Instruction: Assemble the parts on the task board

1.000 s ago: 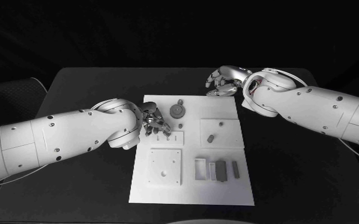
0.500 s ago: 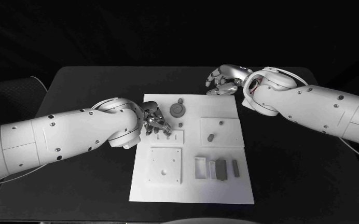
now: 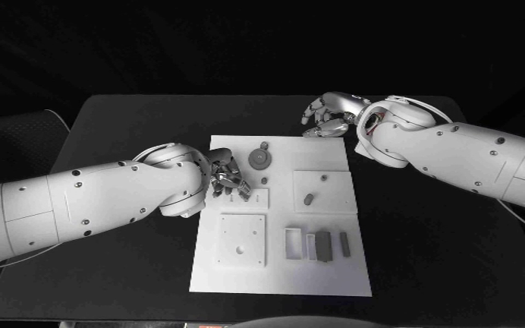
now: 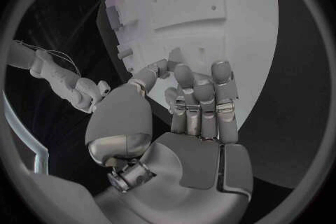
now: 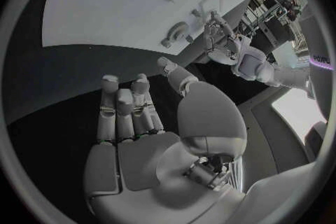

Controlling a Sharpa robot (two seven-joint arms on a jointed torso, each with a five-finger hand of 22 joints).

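- On the black table (image 3: 131, 127), the white task board (image 3: 284, 282) is being shown lying flat in the middle, with its long side running away from the robot.
- A round grey part (image 3: 260, 161) is being seen near the far end of the board, and a small grey peg (image 3: 309, 201) is lying on a raised square plate to its right.
- A row of grey blocks (image 3: 317, 246) is being kept near the close end, beside a square plate with a hole (image 3: 240, 241).
- The left hand (image 3: 227, 177) is being held over the board's left edge, just beside the round part. Its fingers (image 4: 199, 95) are being curled in over the board, and nothing is being seen in them.
- The right hand (image 3: 326, 119) is being held over the bare table, just past the board's far right corner. Its fingers (image 5: 122, 106) are being kept apart, and nothing is being gripped.
- The left arm is being laid across the table's left side, so part of the board's left edge is being hidden.
- The room behind the table is being seen as dark.
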